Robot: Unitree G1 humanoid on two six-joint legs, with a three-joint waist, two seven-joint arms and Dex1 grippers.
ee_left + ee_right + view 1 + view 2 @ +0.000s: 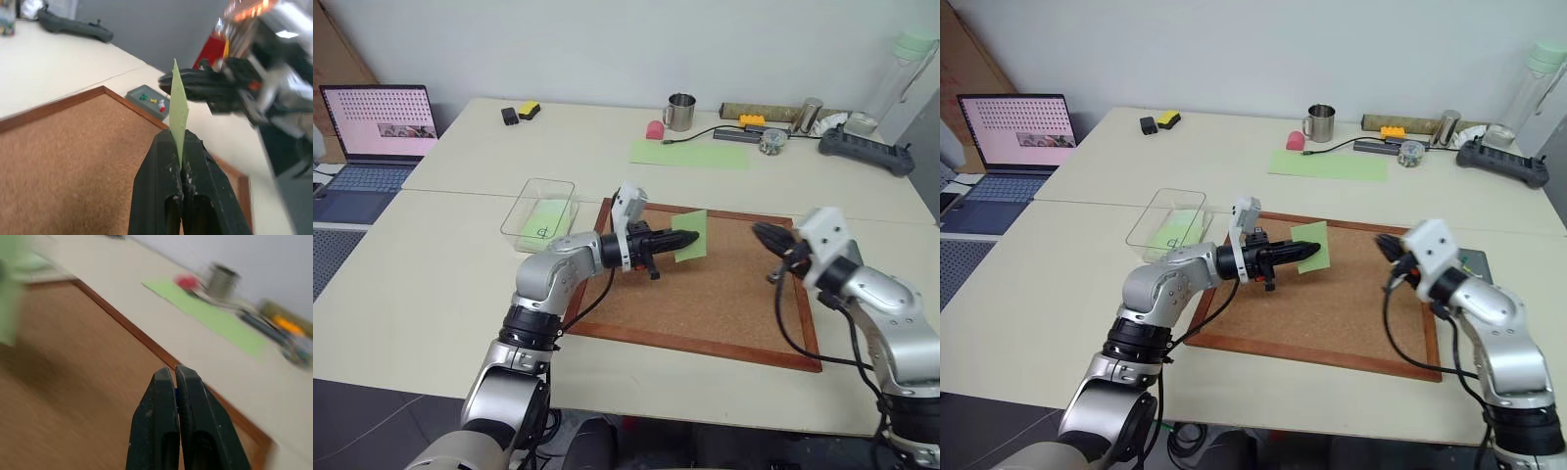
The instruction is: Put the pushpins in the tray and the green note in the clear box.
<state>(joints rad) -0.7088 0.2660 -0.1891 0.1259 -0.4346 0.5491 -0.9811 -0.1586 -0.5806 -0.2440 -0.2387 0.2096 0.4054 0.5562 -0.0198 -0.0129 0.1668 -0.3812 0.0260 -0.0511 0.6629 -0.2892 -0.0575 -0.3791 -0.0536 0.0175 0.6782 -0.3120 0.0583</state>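
Note:
My left gripper [693,237] is shut on one edge of the green note [689,245] and holds it upright above the cork board [705,304]. In the left wrist view the green note [177,103] stands edge-on out of the shut fingers [161,161]. To the right, over the board's right edge, my right gripper [1383,245] is shut. A sliver of blue, seemingly a pushpin, shows between its fingertips [164,382]. The grey tray [138,93] lies just off the board's right side with several coloured pushpins [157,103] in it. The clear box [540,211] stands left of the board.
A scribbled green note [543,227] lies in the clear box. At the back are a large green sheet [690,153], a metal mug [680,111], a pink object [655,129], cables and a black power strip [864,152]. A laptop [382,122] is at far left.

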